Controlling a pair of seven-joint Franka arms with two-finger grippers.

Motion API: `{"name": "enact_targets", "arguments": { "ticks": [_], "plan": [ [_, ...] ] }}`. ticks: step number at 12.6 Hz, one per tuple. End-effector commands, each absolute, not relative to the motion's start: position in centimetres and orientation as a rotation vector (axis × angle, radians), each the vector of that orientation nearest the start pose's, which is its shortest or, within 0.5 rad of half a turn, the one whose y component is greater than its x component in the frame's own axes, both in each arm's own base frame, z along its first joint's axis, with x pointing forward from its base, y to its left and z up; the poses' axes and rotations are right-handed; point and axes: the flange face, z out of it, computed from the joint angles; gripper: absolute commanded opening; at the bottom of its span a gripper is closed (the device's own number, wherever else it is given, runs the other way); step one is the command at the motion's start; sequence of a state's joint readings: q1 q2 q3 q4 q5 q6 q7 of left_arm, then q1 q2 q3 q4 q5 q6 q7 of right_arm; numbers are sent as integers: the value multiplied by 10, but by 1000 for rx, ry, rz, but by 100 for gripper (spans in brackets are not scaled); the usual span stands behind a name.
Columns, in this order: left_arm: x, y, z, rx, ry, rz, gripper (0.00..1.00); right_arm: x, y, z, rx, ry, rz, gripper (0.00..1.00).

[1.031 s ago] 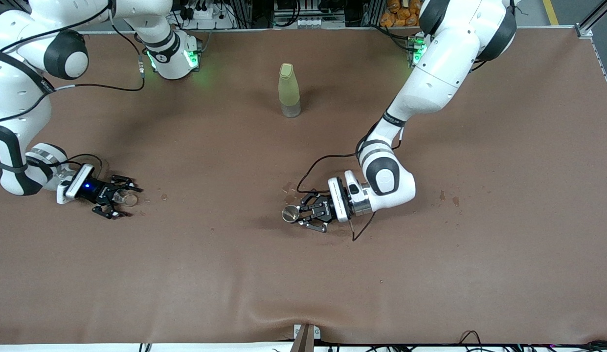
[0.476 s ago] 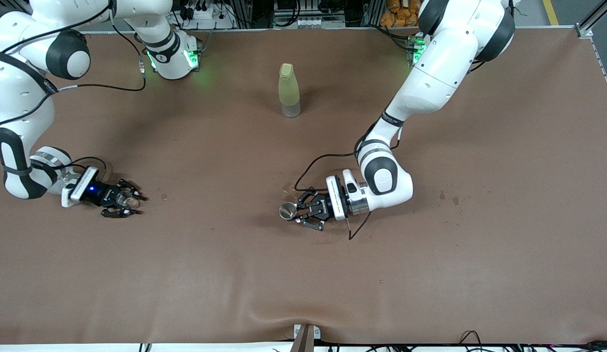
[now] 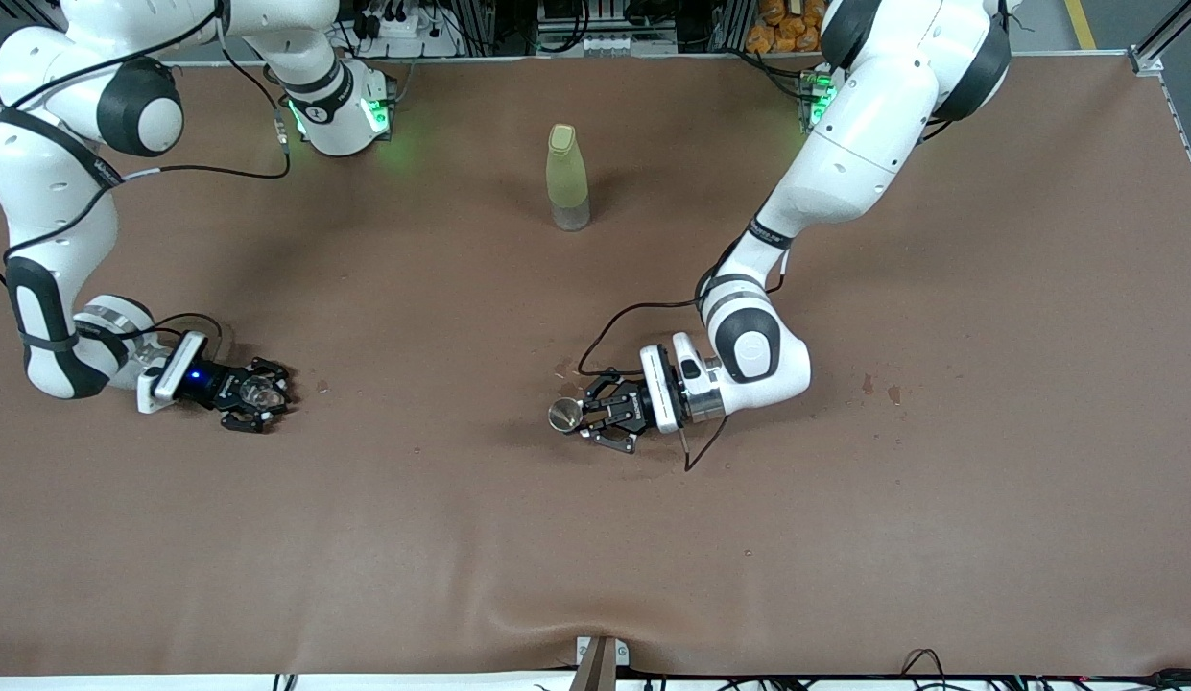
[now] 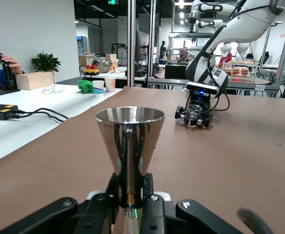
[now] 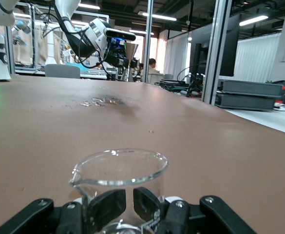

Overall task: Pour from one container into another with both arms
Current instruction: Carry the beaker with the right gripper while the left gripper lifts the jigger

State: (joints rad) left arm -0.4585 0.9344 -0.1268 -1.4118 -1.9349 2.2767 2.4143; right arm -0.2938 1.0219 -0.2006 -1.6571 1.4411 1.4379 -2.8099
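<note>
The brown desk carries a yellow-green bottle at twelve o'clock from its middle. The left pincer, raised near the middle, is clamped on the stem of the shiny metal cup, a narrow cone with a round rim, held upright. Out at nine o'clock, the right pincer is closed around the clear cup, a small lipped beaker resting low by the desk. I'd lift it level, carry it across, then tip the lip squarely over the metal rim.
</note>
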Motion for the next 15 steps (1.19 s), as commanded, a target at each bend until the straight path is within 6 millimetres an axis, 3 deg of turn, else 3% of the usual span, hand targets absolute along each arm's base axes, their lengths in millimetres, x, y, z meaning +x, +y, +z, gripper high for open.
{"name": "enact_targets", "arguments": {
  "ticks": [1, 7, 12, 15],
  "plan": [
    [619, -411, 172, 1501, -1180, 1264, 0, 566, -130, 39, -1284, -1392, -1496, 0],
    [622, -409, 176, 1508, -1156, 1265, 0, 599, -52, 86, -1183, -1328, -1424, 0],
    [622, -408, 173, 1512, -1163, 1264, 0, 602, 27, 139, -1169, -1221, -1324, 0],
    [622, -407, 171, 1514, -1164, 1264, 0, 599, 55, 183, -1206, -1168, -1222, 0]
  ]
}}
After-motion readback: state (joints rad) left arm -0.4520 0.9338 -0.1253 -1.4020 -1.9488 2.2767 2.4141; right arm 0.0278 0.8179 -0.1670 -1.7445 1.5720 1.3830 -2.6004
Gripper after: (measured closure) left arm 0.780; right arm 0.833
